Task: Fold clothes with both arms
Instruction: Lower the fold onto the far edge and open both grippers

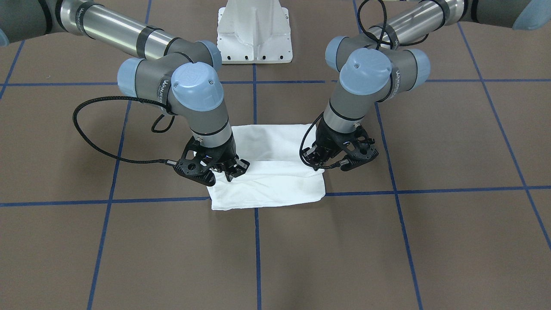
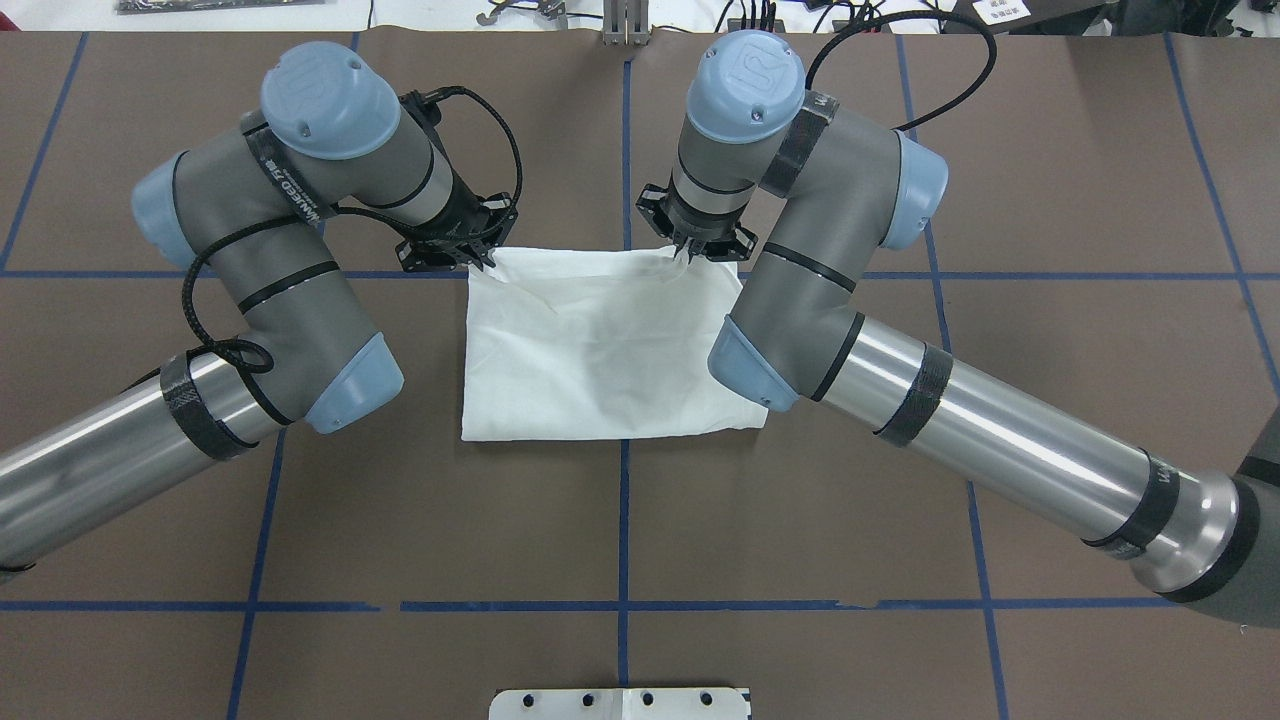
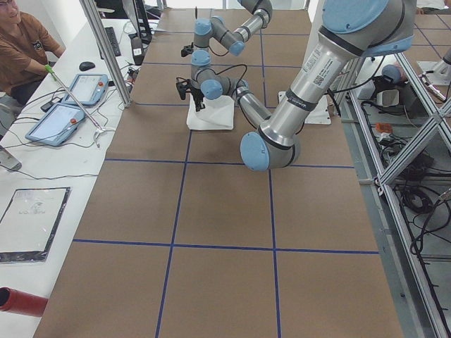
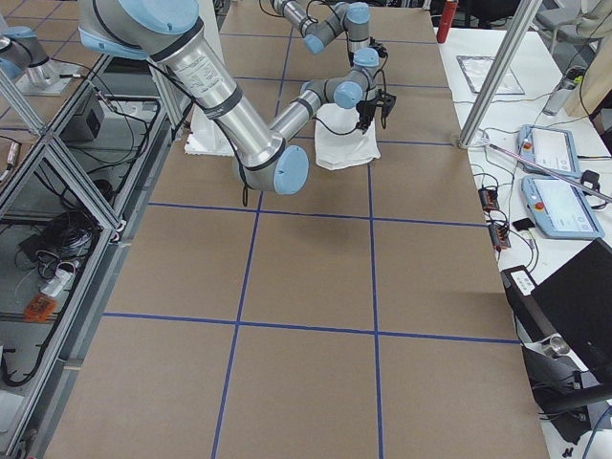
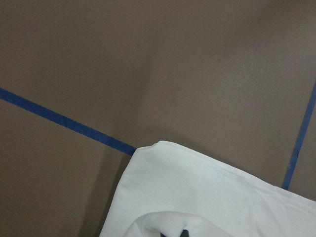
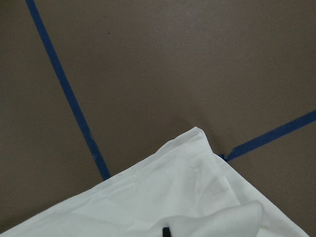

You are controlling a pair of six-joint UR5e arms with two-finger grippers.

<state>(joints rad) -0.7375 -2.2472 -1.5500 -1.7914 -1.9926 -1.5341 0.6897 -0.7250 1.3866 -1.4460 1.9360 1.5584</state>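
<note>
White cotton in the middle of the brown tabletop (image 1: 129, 241): one shirt (image 1: 267, 185), already folded down to a rough rectangle.

Front-facing view: the right end effector (image 1: 228, 170) and left end effector (image 1: 320, 165) are down at its two sides. Each looks clamped on an upper layer, with a ridge of cloth between them.

Overhead: the left arm (image 2: 290, 290) and right arm (image 2: 800, 290) are bent over the shirt's far edge, and a little tent of fabric is pulled up at the right end effector.

Side views: the shirt is seen mid-tabletop between the arms, but finger state can't be told from there.

Wrist views: in each, a bottom-layer corner lies flat beside blue tape (image 5: 64, 121), and a bump of cloth is gathered at dark fingertips (image 6: 165, 231).

What could go wrong: only a thin pinch seems to be held, so a corner could slip out and the fold would land skewed. The lower layer could also get dragged along if the arms aren't moved evenly.

Count: one shirt, two arms, two end effectors.
</note>
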